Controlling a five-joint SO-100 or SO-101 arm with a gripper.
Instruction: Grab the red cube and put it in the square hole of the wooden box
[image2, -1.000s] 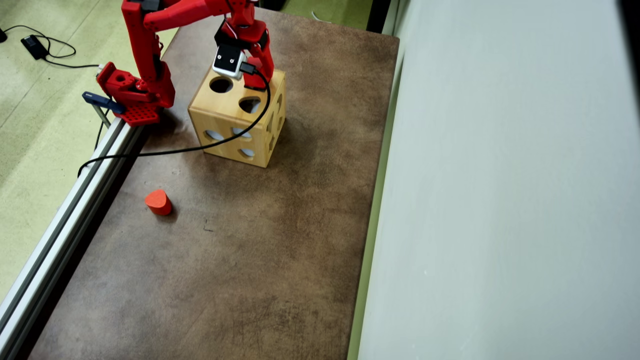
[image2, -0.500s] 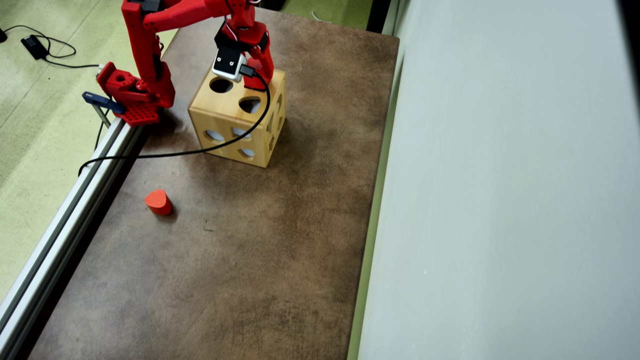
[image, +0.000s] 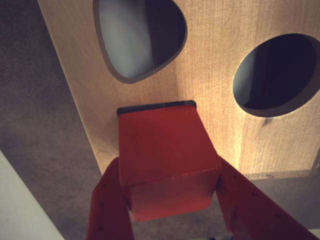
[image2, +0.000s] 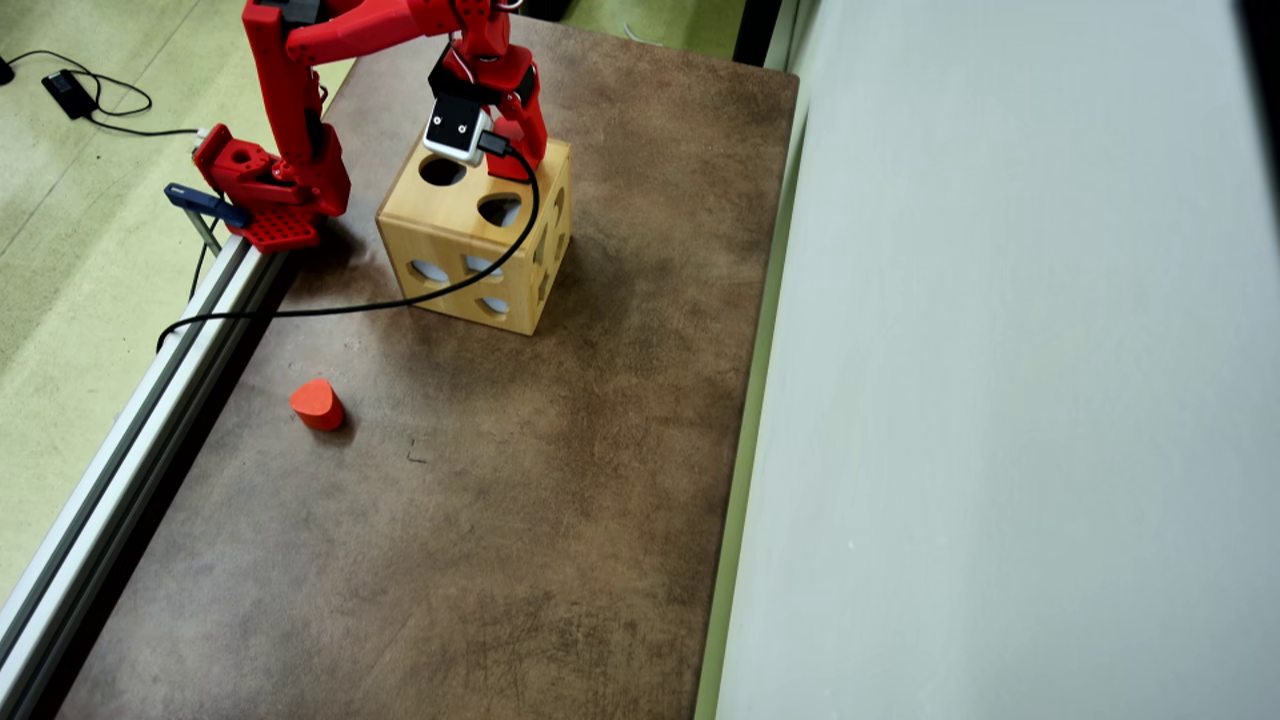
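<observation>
**Red cube held at the mouth of the square hole**

Red cube sits pinched between the two red fingers of the gripper, one finger pressed against each side of it in the wrist view. Its far end meets the top face of the wooden box, where a thin dark strip of the square hole shows along the cube's upper edge; the cube covers nearly all of the opening. How far the cube has gone in cannot be told.

On that same face, a teardrop hole lies above the cube and a round hole lies to the upper right.

In the overhead view the gripper stands over the far corner of the wooden box, with the white camera on the wrist above the round hole. A black cable runs from the camera across the front of the box and off the left edge of the brown table. A red rounded block lies on the table, well apart from the box, near the metal rail.
</observation>
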